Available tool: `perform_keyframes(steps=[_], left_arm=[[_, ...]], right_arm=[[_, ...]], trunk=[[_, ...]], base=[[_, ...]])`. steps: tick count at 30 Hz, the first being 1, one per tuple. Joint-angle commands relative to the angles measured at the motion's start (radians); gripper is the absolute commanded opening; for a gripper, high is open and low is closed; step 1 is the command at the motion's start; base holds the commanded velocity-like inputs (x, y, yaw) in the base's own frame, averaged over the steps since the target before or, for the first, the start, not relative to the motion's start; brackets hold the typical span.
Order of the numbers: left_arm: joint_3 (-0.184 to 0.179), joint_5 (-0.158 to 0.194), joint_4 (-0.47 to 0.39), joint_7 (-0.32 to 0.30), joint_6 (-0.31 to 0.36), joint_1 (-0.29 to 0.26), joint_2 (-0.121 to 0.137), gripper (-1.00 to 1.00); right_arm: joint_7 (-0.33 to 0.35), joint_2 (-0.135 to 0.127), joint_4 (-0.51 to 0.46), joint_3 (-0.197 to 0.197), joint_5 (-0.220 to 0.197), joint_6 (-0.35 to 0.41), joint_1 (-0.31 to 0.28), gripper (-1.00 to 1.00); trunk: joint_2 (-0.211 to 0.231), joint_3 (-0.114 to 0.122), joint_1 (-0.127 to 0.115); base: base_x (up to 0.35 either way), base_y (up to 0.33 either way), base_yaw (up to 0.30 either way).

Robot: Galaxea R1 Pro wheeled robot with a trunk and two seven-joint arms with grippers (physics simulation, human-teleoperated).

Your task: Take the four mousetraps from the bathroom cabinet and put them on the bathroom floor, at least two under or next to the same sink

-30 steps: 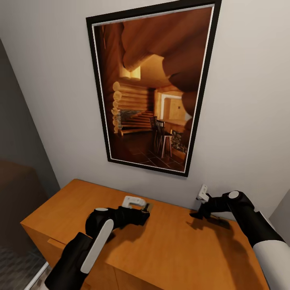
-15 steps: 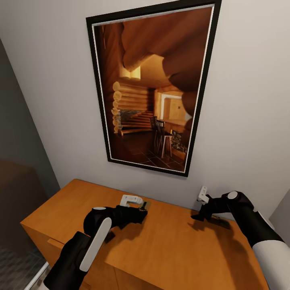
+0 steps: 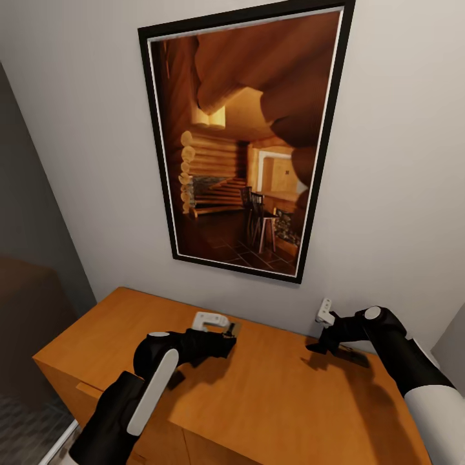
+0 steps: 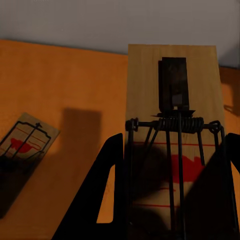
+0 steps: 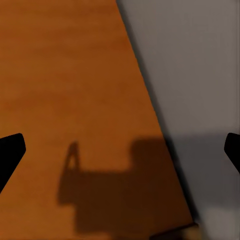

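Left pincer [image 4: 170, 200] grips one mousetrap [image 4: 172, 100]; I count a second mousetrap [image 4: 25, 140] on the cabinet [image 3: 271, 400]. Right pincer [image 5: 120, 150] stands wide open, holding nothing. No writing readable.

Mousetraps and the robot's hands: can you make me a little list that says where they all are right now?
place: top of the cabinet, against the wall, below a framed picture
left gripper: jaws on both sides of the near mousetrap, which looks clamped
other mousetrap: lies flat on the cabinet, apart from the near one, red mark facing up
right gripper: jaws wide open, nothing between them, over the cabinet's back edge by the wall
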Motion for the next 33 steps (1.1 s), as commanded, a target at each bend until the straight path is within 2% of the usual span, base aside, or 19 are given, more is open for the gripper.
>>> perform_keyframes(steps=[1,16,26,33], left_arm=[[0.003,0.006,0.0,0.006,0.004,-0.001,0.001,-1.0],[0.006,0.012,0.004,0.001,-0.003,-0.001,0.001,-1.0],[0.005,0.01,0.006,0.002,-0.006,-0.001,0.001,-1.0],[0.005,0.006,0.012,0.007,-0.066,-0.001,0.002,-1.0]], right_arm=[[0.003,0.0,-0.002,0.002,0.001,0.01,-0.001,1.0],[0.016,0.0,-0.002,0.001,-0.004,0.009,-0.001,1.0],[0.015,0.0,-0.002,0.0,-0.003,0.015,-0.001,1.0],[0.016,0.0,-0.002,0.0,-0.003,0.013,-0.001,1.0]], trunk=[[-0.002,-0.002,0.001],[-0.002,-0.002,0.001],[-0.002,-0.002,0.001],[-0.002,-0.002,0.001]], base=[[0.0,0.0,0.0],[0.0,0.0,-0.008],[0.0,0.0,-0.197],[0.0,0.0,-0.043]])
